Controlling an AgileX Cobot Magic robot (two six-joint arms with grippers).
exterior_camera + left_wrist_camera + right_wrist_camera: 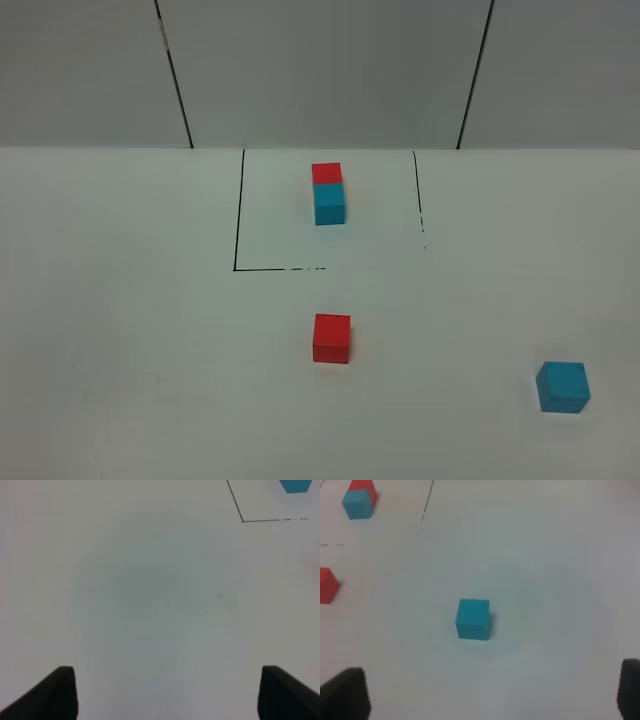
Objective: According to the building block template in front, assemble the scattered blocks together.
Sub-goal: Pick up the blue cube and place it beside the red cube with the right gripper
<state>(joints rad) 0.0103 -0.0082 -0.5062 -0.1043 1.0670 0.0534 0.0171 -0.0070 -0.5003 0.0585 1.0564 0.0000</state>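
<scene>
The building block template [328, 192] is a red cube joined to a cyan cube, standing inside the thin black frame at the back middle; it also shows in the right wrist view [358, 500]. The loose red cube [331, 338] lies in front of the frame. The loose cyan cube [563, 387] lies at the front right, apart from it. My right gripper [487, 692] is open and empty, with the cyan cube [473, 619] ahead of it between the fingers' lines and the red cube [327, 585] off to the side. My left gripper [167, 692] is open over bare table. Neither gripper shows in the high view.
The white table [120, 330] meets a grey panelled wall [320, 70] at the back. The black frame line [238, 210] has a corner that shows in the left wrist view [243, 520], with the template's cyan cube [296, 485] at that picture's edge.
</scene>
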